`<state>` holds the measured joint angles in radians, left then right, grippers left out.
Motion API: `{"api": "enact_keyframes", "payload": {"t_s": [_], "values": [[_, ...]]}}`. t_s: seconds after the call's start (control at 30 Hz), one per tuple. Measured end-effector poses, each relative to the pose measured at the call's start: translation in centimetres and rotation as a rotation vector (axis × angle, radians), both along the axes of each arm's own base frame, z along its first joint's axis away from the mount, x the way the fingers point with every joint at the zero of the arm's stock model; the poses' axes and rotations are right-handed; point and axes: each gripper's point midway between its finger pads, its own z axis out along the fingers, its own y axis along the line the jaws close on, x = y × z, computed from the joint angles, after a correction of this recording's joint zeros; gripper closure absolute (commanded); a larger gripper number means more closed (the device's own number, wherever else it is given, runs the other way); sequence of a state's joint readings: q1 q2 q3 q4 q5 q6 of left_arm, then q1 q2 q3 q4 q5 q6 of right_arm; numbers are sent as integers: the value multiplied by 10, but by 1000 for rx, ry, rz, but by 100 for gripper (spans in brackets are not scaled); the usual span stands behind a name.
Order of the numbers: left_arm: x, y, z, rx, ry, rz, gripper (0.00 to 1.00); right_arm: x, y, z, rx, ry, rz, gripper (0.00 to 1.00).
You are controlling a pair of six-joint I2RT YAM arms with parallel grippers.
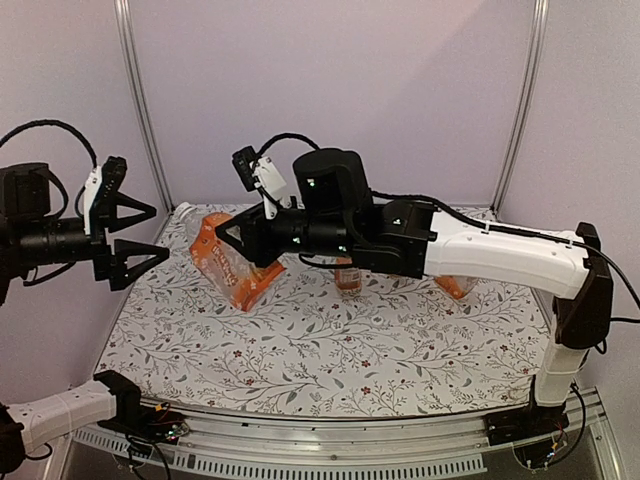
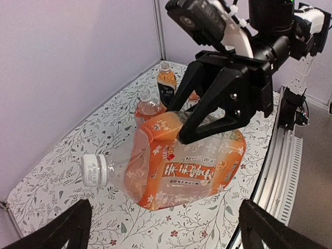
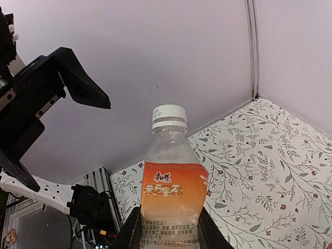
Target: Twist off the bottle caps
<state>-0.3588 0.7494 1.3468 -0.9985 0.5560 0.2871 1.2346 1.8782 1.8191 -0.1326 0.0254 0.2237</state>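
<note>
Starting at the near edge, I have the metal rail (image 1: 350, 440) and both arm bases in front of me. My left tool (image 1: 160, 232) hangs off the left side of the table (image 1: 330, 350) with its fingers spread wide apart. It holds nothing and touches nothing.

Further in, my right arm reaches across the middle. The right tool (image 3: 168, 212) is clamped on the big bottle (image 2: 181, 171), one finger on each side of its orange-labelled body. The bottle is tilted over on its side with the neck pointing out to the left. Its low end is up in the air, well above the table. Its white cap (image 2: 93, 170) is on the neck, out in the open, facing my left tool and well apart from it.

Behind that, a rounded bottle (image 2: 148, 110) and a dark-labelled bottle (image 2: 167, 88) stand upright close together, each capped. Something orange (image 1: 455, 287) sits half hidden behind my right forearm. I can't make out what it is.

The table wears a leafy floral cover. Pale lilac walls (image 1: 350, 80) close off the back, with metal posts (image 1: 140, 100) in the corners.
</note>
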Motion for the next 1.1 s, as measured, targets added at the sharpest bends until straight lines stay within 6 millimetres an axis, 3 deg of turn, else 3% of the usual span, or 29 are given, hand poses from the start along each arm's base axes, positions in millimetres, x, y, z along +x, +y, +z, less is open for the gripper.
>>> {"api": "enact_keyframes", "payload": {"t_s": [0.13, 0.23, 0.3, 0.37, 0.53, 0.63, 0.8, 0.97, 1.03, 1.1], "values": [[4, -7, -43, -48, 46, -15, 0, 4, -3, -10, -21, 1, -17, 100], [-8, -12, -50, -157, 43, -50, 0, -2, -8, -4, -7, -13, -5, 100], [-22, -16, -35, -270, 4, -100, 0, -10, -13, 14, 31, -35, 15, 100], [-27, -19, -23, -334, -6, -131, 0, -24, -21, 45, 102, -73, 45, 100], [-31, -31, -4, -493, 42, -234, 0, -59, -46, 125, 310, -162, 120, 100], [-29, -36, 10, -554, 56, -280, 0, -77, -54, 153, 401, -200, 166, 100], [-29, -48, 33, -608, 51, -369, 0, -88, -47, 158, 426, -222, 210, 100], [-36, -61, 41, -631, 56, -450, 1, -92, -31, 155, 428, -228, 241, 100], [-37, -64, 43, -635, 58, -467, 10, -92, -27, 153, 425, -228, 248, 100], [-36, -66, 47, -640, 56, -470, 28, -92, -22, 151, 424, -227, 254, 100]]}}
